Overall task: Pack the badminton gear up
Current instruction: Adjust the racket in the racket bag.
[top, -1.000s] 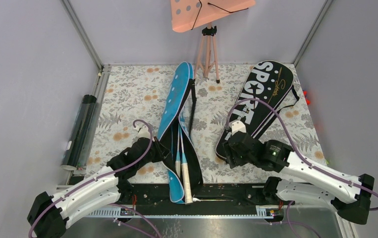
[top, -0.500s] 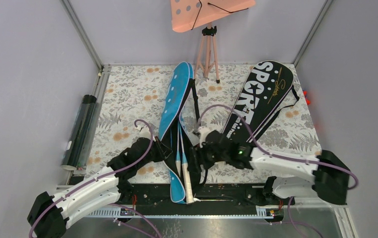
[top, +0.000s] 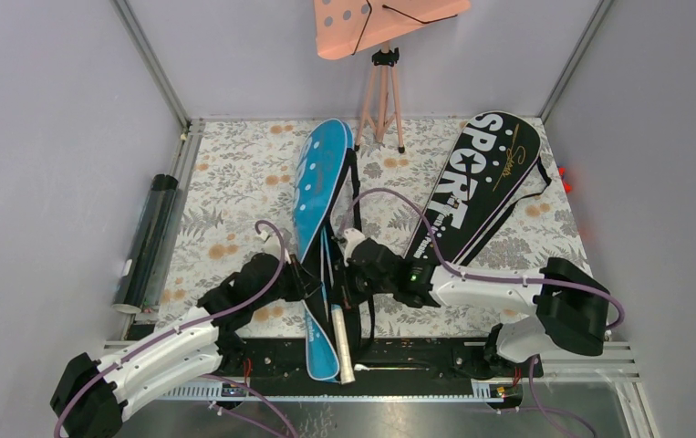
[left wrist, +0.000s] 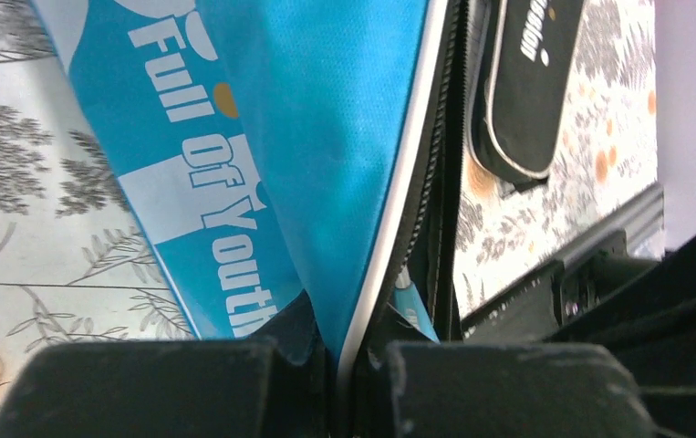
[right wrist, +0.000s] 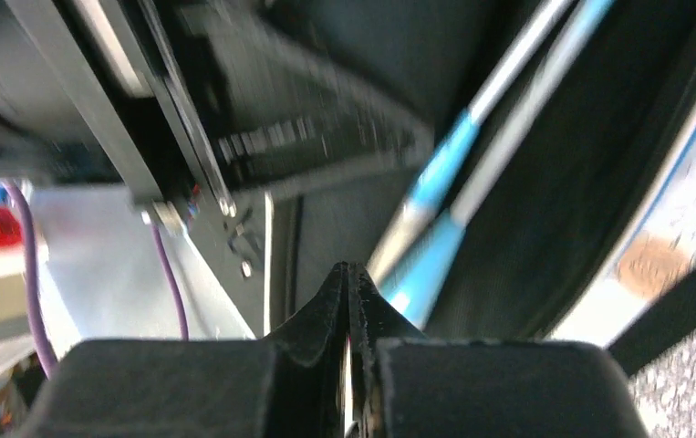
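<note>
Currently, your left gripper (left wrist: 344, 365) pinches the blue fabric bag (top: 312, 182) at its mouth; white racket handles (top: 344, 338) protrude; black cylindrical tube (top: 148, 242), tabletop's left edge, unpacked.

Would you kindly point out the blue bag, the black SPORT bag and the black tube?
blue bag (top: 316, 178), top view, upper panel.
black SPORT bag (top: 485, 160), top view, wide head.
black tube (top: 148, 242), top view, mid-length.

Blue bag (top: 318, 178) runs lengthwise mid-table. Its near end is unzipped and I can see the black lining. White lettering reads "Full Of Youth".

Two rackets (top: 339, 338) sit inside it, light-blue shafts and pale grips sticking out over the near rail.

Black SPORT bag (top: 476, 173) lies flat on my right, angled.

Black tube (top: 146, 242) lies along the left wall.
</note>
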